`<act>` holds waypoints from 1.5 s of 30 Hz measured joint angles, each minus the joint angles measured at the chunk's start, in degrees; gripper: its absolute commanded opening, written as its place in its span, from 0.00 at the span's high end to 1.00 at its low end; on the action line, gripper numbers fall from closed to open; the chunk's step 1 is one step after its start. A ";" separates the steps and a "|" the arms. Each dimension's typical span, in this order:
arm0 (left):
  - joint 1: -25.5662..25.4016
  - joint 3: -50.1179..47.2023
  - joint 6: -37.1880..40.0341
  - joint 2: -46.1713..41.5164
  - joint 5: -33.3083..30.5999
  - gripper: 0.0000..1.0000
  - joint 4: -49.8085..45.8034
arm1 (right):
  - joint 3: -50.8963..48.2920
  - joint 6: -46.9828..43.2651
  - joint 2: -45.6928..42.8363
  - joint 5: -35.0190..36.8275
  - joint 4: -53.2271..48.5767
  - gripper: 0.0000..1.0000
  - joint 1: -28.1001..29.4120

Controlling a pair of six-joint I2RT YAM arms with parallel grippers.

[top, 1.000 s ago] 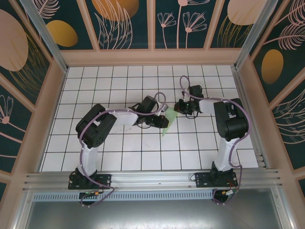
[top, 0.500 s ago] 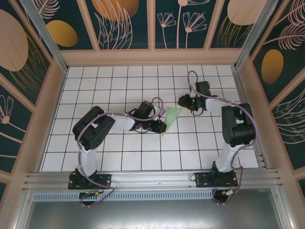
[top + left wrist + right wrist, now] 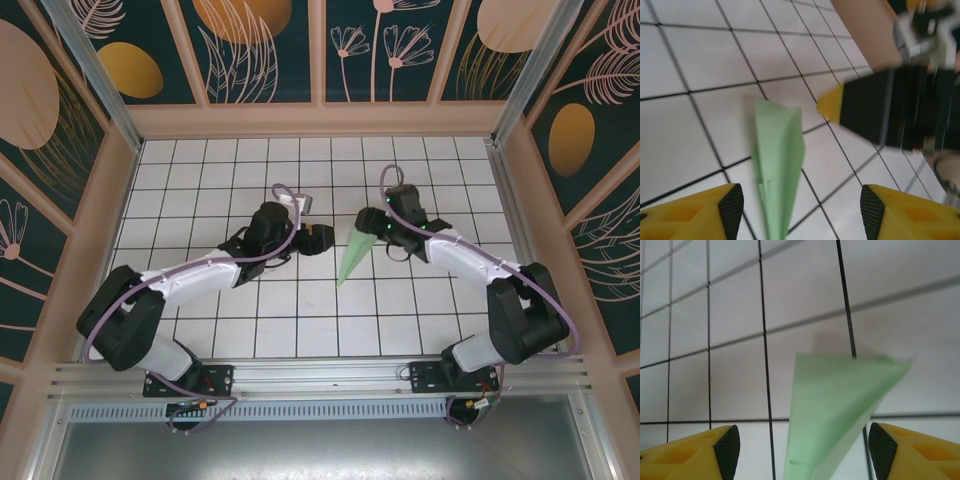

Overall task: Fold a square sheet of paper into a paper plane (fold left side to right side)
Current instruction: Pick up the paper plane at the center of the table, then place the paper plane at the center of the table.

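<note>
The paper plane (image 3: 351, 256) lies on the white tiles as a slim pale-green dart, wide end far, tip near. My left gripper (image 3: 322, 238) hovers just left of its wide end, open. In the left wrist view the plane (image 3: 777, 155) runs between the spread fingers (image 3: 731, 205) of my left gripper (image 3: 797, 205) without touching them. My right gripper (image 3: 367, 226) is at the plane's wide end, also open. In the right wrist view the plane's wide end (image 3: 835, 405) stands up between the parted fingers of my right gripper (image 3: 802, 445). The right gripper's yellow-tipped finger (image 3: 832, 104) also shows in the left wrist view.
The white grid-tiled table (image 3: 300, 320) is fenced by wooden walls (image 3: 320, 118) at the back and sides. An aluminium rail (image 3: 320, 375) with the arm bases runs along the near edge.
The left gripper has backed off up and to the left of the plane. The right gripper has risen over the plane's wide end. The plane now looks narrower.
</note>
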 measured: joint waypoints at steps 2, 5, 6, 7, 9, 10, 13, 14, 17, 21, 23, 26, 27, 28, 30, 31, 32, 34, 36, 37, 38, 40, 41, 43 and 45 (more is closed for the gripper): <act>0.00 -1.77 -0.87 -1.73 -3.67 0.30 0.04 | -2.36 2.56 0.37 0.66 0.11 0.29 1.77; 0.00 -3.45 -1.49 -3.08 -7.34 0.30 0.00 | -3.39 5.18 2.58 1.31 0.33 0.31 3.21; 0.00 -3.67 -1.51 -3.23 -8.22 0.30 -0.02 | -3.41 5.90 3.50 1.62 0.63 0.33 3.65; 0.00 -3.76 -1.53 -3.28 -8.96 0.30 -0.07 | -3.54 6.58 4.37 1.68 1.16 0.36 3.98; 0.00 -3.82 -1.53 -3.39 -10.10 0.30 -0.33 | -3.78 7.80 5.40 1.68 1.62 0.44 4.57; 0.00 -3.91 -1.53 -3.61 -10.75 0.30 -0.44 | -3.93 8.26 5.73 1.68 1.77 0.51 4.79; 0.00 -4.17 -1.53 -4.57 -12.26 0.29 -0.90 | -4.31 9.35 5.90 1.68 1.97 0.72 5.31; 0.00 -4.20 -1.53 -4.98 -12.79 0.29 -1.11 | -4.31 9.55 5.90 1.66 2.08 0.79 5.44; 0.00 -4.48 -1.53 -6.71 -14.73 0.29 -1.81 | -4.31 10.14 5.81 1.86 2.08 0.98 5.97; 0.00 -5.68 -1.53 -10.32 -18.43 0.25 -2.60 | -4.17 9.25 3.21 1.53 1.88 1.00 7.67; 0.00 -6.40 -1.86 -12.59 -20.44 0.21 -3.06 | -3.89 8.28 0.76 -0.07 2.25 1.00 8.70; 0.00 -7.52 -2.10 -15.98 -23.56 0.16 -3.50 | -3.78 7.17 -2.89 -4.98 5.38 1.00 9.49; 0.00 -7.85 -2.25 -16.98 -24.61 0.15 -3.54 | -3.80 6.91 -3.67 -6.86 6.80 1.00 9.49; 0.00 -8.13 -2.29 -17.86 -25.55 0.13 -3.63 | -4.04 6.71 -4.17 -8.59 8.57 1.00 9.49; 0.00 -8.46 -2.36 -18.99 -27.04 0.12 -3.91 | -5.20 6.47 -4.26 -11.06 11.78 1.00 9.49; 0.00 -8.57 -2.38 -19.34 -27.71 0.12 -3.96 | -6.43 6.36 -4.07 -12.17 13.53 1.00 9.46; 0.00 -8.57 -2.38 -19.52 -28.06 0.11 -4.11 | -7.67 6.34 -3.78 -13.00 14.88 1.00 9.33; 0.00 -8.66 -2.38 -19.67 -28.81 0.11 -4.50 | -11.23 6.34 -2.05 -14.64 17.49 0.97 8.59; 0.00 -8.79 -2.38 -19.67 -29.11 0.11 -4.90 | -14.16 6.32 0.24 -15.13 18.62 0.92 7.26; 0.00 -8.92 -2.38 -19.67 -29.11 0.11 -4.98 | -15.54 6.27 1.31 -15.04 18.60 0.88 6.36; 0.00 -9.03 -2.38 -19.67 -29.11 0.11 -5.14 | -16.46 6.10 1.86 -14.93 18.47 0.83 5.75; 0.00 -9.22 -2.38 -19.67 -29.09 0.11 -5.49 | -17.66 5.31 2.10 -14.01 17.09 0.71 4.63; 0.00 -9.27 -2.40 -19.67 -29.09 0.11 -5.62 | -17.68 4.70 2.03 -13.29 16.57 0.68 4.48; 0.00 -9.29 -2.38 -19.80 -29.09 0.10 -5.92 | -17.57 3.76 1.27 -11.28 14.99 0.61 4.39; 0.00 -9.31 -2.38 -19.98 -29.09 0.09 -6.10 | -16.96 2.80 -0.52 -8.68 11.58 0.56 4.44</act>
